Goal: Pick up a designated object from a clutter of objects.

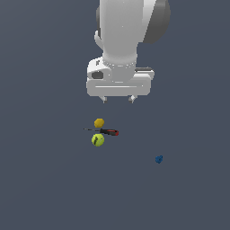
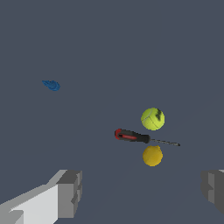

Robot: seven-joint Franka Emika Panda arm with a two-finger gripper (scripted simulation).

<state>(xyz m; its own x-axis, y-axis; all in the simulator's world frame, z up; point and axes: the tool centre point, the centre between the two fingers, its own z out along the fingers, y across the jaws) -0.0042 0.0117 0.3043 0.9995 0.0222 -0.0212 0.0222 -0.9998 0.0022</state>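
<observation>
The designated object, an orange-yellow lemon (image 1: 99, 122) (image 2: 152, 155), rests on the grey floor. Right beside it lies a thin screwdriver (image 1: 108, 131) (image 2: 131, 136) with a red-and-black handle, and past that a yellow-green tennis ball (image 1: 98, 139) (image 2: 152, 118) with a dark seam. These three make up the clutter, packed close together. My gripper (image 1: 118, 99) (image 2: 142, 192) hangs above them, open, with nothing between its fingers (image 2: 70, 192). The orange-yellow lemon sits below it, slightly toward the exterior view's left.
A tiny blue block (image 1: 158, 159) (image 2: 51, 85) lies apart from the group, toward the exterior view's right. The arm's white body (image 1: 128, 36) fills the upper middle of the exterior view. The floor is flat dark grey.
</observation>
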